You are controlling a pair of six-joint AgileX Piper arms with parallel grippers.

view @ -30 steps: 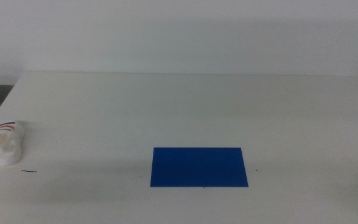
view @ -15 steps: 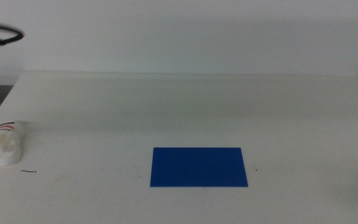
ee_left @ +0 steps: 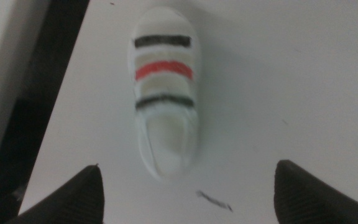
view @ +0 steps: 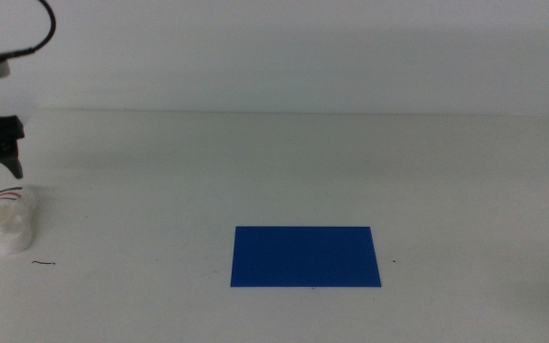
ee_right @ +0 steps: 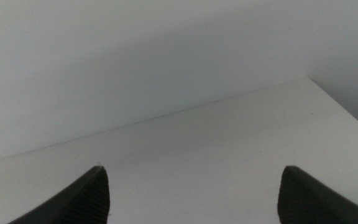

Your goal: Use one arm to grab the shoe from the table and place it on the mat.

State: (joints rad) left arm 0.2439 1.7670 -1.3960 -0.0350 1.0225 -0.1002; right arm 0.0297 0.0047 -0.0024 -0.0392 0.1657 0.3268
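White bench (view: 284, 162), left gripper (ee_left: 185, 186) hovers over the shoe (ee_left: 165, 99), fingers (ee_left: 67, 199) spread wide, nothing grabbed yet, blue mat (view: 305, 255) bare, right gripper (ee_right: 191, 193) waits, also wide.

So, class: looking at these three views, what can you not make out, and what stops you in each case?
- Left gripper: the middle view's left edge cuts off most of the arm.
- Shoe: small and blurred in the middle view, straps barely readable; the left wrist view shows them.
- Dark mark beside the shoe: too small to identify.
- Right gripper: out of the middle view; its wrist view shows only bare table and wall.
- Mat: absent from both wrist views.
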